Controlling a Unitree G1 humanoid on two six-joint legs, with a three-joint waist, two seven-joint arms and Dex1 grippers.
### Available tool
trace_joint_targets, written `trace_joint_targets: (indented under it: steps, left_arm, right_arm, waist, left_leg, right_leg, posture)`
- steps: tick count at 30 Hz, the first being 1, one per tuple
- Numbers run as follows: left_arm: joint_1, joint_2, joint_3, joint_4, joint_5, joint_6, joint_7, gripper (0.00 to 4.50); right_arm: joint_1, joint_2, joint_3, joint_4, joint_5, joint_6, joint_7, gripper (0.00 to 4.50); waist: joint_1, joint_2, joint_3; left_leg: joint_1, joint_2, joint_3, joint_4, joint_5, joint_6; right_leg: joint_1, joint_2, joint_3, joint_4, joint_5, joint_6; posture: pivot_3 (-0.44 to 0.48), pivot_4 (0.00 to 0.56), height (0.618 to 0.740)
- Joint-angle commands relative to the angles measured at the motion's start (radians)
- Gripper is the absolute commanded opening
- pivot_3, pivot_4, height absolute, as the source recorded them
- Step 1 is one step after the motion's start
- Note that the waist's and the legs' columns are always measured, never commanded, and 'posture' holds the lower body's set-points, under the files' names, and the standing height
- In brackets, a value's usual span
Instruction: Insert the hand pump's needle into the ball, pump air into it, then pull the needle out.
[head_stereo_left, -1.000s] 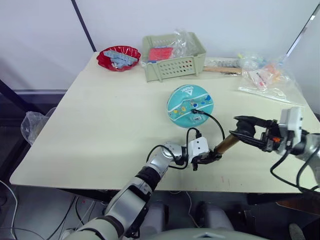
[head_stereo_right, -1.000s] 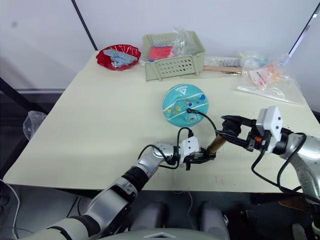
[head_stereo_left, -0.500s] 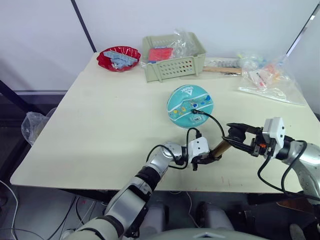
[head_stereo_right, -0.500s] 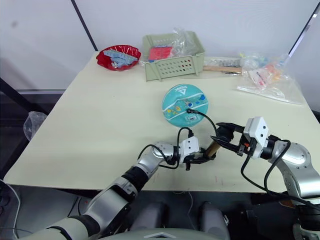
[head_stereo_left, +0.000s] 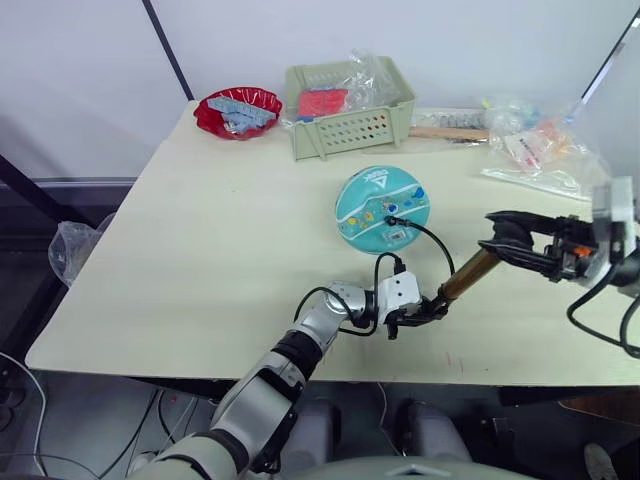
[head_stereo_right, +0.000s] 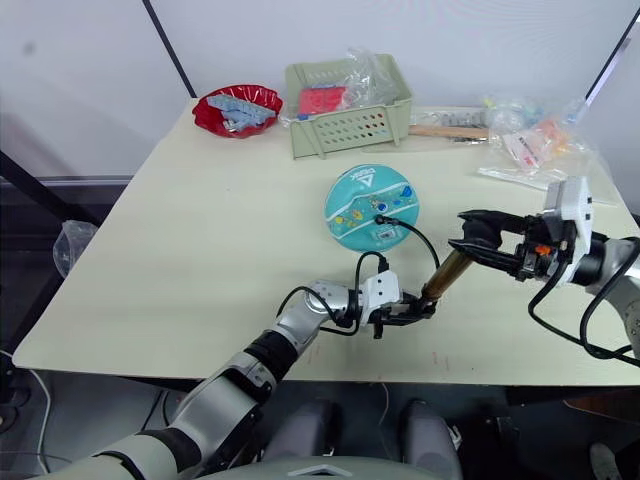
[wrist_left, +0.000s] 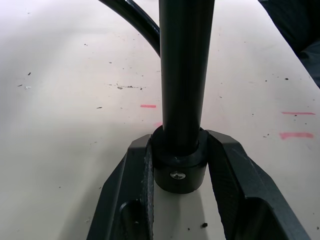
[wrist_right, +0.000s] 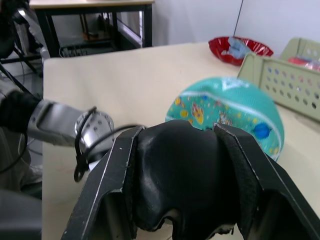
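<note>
The ball (head_stereo_left: 382, 208) is sitting on the table (head_stereo_left: 200, 240), a little right of centre in the head views, with its white label facing the near edge. A thin black hose (head_stereo_left: 432, 243) is running from a small black fitting at the ball's near side (the needle itself is too small to make out) and curving down to the hand pump (head_stereo_left: 462, 281). The pump is being held nearly upright in the lower right of the frame, its brass barrel rising toward the right.

The left gripper (head_stereo_left: 412, 317) is closing its two fingers (wrist_left: 132, 185) on the pump's black lower end cap, pressing it from both sides just above the tabletop. The right gripper (head_stereo_left: 510, 240) is holding the pump's black handle (wrist_right: 175, 175) at the upper end, its fingers clamped against either side of it.

Along the far edge of the table a red bowl (head_stereo_left: 237, 110), a pale green basket (head_stereo_left: 346, 112) and some plastic bags (head_stereo_left: 540, 148) are resting, well apart from the ball.
</note>
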Motion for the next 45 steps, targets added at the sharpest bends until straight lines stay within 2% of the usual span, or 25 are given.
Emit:
trace_joint_targets:
  steps: [1,5,10,19,22,24,26,29,41,45]
  left_arm:
    - [0.060,0.053,-0.037,0.106,0.075,0.054,-0.009,1.07]
    - [0.061,0.053,-0.039,0.104,0.074,0.055,-0.010,1.07]
    - [0.061,0.050,-0.040,0.110,0.075,0.053,-0.007,1.07]
    - [0.062,0.045,-0.042,0.112,0.075,0.050,-0.004,1.07]
    - [0.063,0.049,-0.042,0.111,0.075,0.050,-0.001,1.07]
    - [0.063,0.052,-0.041,0.111,0.075,0.049,-0.001,1.07]
    - [0.062,0.053,-0.041,0.113,0.075,0.050,0.001,1.07]
    - [0.059,0.054,-0.040,0.115,0.075,0.050,0.000,1.07]
    - [0.054,0.053,-0.039,0.109,0.074,0.055,-0.004,1.07]
    - [0.054,0.054,-0.040,0.111,0.077,0.055,-0.002,1.07]
  right_arm:
    - [-0.104,-0.056,-0.140,-0.020,0.105,0.036,-0.012,1.79]
    - [-0.201,-0.093,-0.172,-0.012,0.178,0.127,-0.085,1.79]
    - [-0.201,-0.142,-0.174,-0.046,0.258,0.287,-0.142,1.79]
    - [-0.089,-0.023,-0.072,-0.089,0.081,0.164,-0.159,1.79]
    - [-0.018,0.074,-0.010,-0.074,0.004,0.082,-0.176,1.68]
    - [0.044,0.130,0.042,-0.076,-0.045,0.026,-0.163,1.67]
    - [0.110,0.147,0.088,-0.077,-0.088,-0.011,-0.138,1.67]
    - [0.167,0.165,0.129,-0.063,-0.119,-0.040,-0.111,1.65]
    - [0.256,0.274,0.280,0.062,-0.304,-0.208,-0.086,1.65]
    - [0.228,0.274,0.261,0.070,-0.318,-0.248,-0.089,1.65]
  waist:
    - [0.000,0.001,0.001]
    - [0.000,0.003,0.003]
    - [0.001,0.003,0.004]
    - [0.000,0.001,0.002]
    - [-0.002,-0.008,-0.005]
    - [-0.004,-0.008,-0.006]
    - [-0.003,-0.013,-0.010]
    - [-0.003,-0.014,-0.012]
    - [0.000,-0.017,-0.018]
    - [0.001,-0.015,-0.018]
  left_leg:
    - [0.000,0.000,0.000,0.000,0.000,0.000]
    - [-0.001,0.000,-0.001,0.000,0.000,0.000]
    - [-0.004,-0.001,-0.001,0.001,0.000,0.000]
    - [-0.002,-0.002,-0.001,0.001,0.000,0.000]
    - [0.001,-0.001,-0.002,0.001,0.000,0.000]
    - [0.003,0.001,-0.002,0.001,0.000,0.000]
    - [0.004,0.002,-0.003,0.001,0.000,0.000]
    - [0.006,0.003,-0.003,0.000,0.000,0.000]
    - [0.010,0.002,-0.002,-0.005,0.000,0.000]
    - [0.011,0.002,-0.002,-0.007,0.000,0.000]
  right_leg:
    - [0.000,0.000,0.000,0.000,0.000,0.000]
    - [0.000,0.000,-0.001,0.000,0.000,0.000]
    - [-0.002,-0.001,-0.001,0.000,0.000,0.000]
    - [-0.001,-0.002,-0.002,0.000,0.000,0.001]
    - [0.001,-0.001,-0.002,0.000,0.000,0.001]
    - [0.003,0.001,-0.002,0.000,0.000,0.001]
    - [0.004,0.002,-0.002,0.000,0.000,0.000]
    - [0.004,0.003,-0.001,0.000,-0.001,-0.001]
    - [0.006,0.003,0.000,0.000,-0.003,-0.004]
    - [0.006,0.003,0.000,0.000,-0.003,-0.004]
  posture:
    - [0.000,0.150,0.740]
    - [0.000,0.150,0.740]
    - [0.000,0.150,0.740]
    - [0.000,0.150,0.740]
    - [0.000,0.150,0.740]
    - [0.000,0.150,0.740]
    - [0.000,0.150,0.740]
    - [0.000,0.150,0.740]
    - [0.000,0.150,0.740]
    - [0.000,0.150,0.740]
